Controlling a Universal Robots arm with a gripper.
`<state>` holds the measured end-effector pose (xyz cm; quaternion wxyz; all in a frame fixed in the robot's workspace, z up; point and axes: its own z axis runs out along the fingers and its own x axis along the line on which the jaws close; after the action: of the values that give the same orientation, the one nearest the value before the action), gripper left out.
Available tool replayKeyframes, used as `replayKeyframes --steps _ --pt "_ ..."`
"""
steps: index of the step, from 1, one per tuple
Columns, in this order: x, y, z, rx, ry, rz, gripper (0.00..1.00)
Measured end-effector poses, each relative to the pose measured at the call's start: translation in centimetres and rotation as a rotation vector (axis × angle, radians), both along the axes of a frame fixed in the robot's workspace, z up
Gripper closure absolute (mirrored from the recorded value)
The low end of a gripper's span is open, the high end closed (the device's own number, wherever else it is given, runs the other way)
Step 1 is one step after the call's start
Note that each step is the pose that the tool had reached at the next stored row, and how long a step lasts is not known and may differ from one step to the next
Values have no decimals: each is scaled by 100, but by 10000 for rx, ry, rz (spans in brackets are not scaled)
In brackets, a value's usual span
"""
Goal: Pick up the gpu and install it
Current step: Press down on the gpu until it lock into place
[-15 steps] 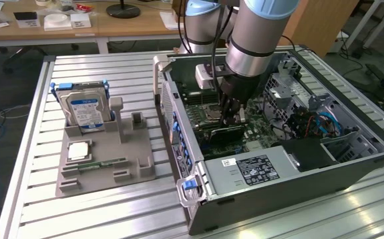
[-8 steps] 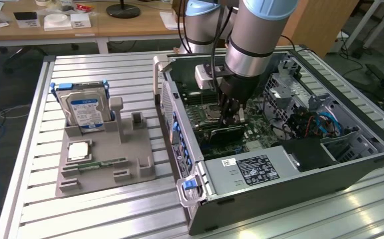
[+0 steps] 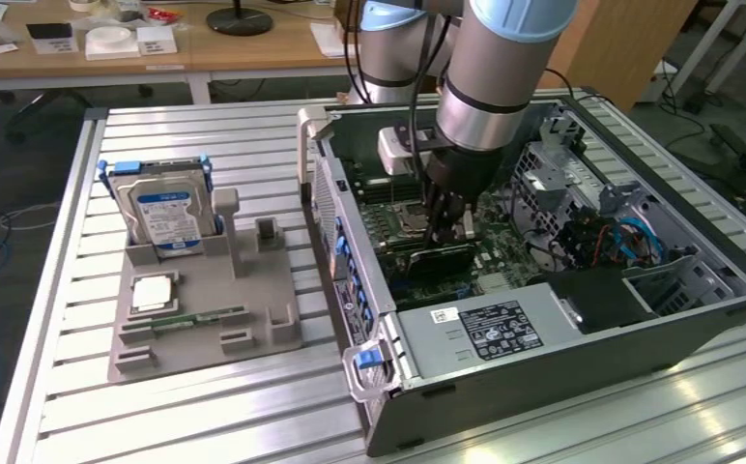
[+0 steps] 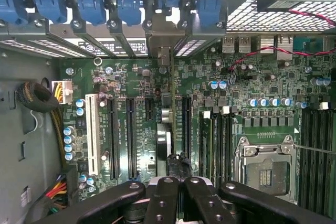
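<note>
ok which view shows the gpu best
The wrist view: the gpu stands edge-on among the motherboard slots, its bracket end at the rear panel, the shut gripper on it. In the exterior view the gpu is a dark slab beneath the arm.

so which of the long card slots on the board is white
The white slot nearest the yellow-wired connector; the other long slots are black.

We see a slatted metal table [image 3: 218, 406]. On it, toward the left of the exterior view, a grey holder [image 3: 199, 309] carries an upright silver hard drive [image 3: 167, 217] with a blue-white label, a square chip [image 3: 152, 293] and a narrow green memory stick [image 3: 199, 319]. Right of centre lies an open computer case [image 3: 541, 377]. Along the top left edge stands a wooden desk [image 3: 154, 48].
</note>
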<state>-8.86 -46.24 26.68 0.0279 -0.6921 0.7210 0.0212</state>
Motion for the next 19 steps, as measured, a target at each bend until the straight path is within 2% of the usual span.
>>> replayKeyframes --steps 19 --pt "-1 8 -39 0 0 0 89"
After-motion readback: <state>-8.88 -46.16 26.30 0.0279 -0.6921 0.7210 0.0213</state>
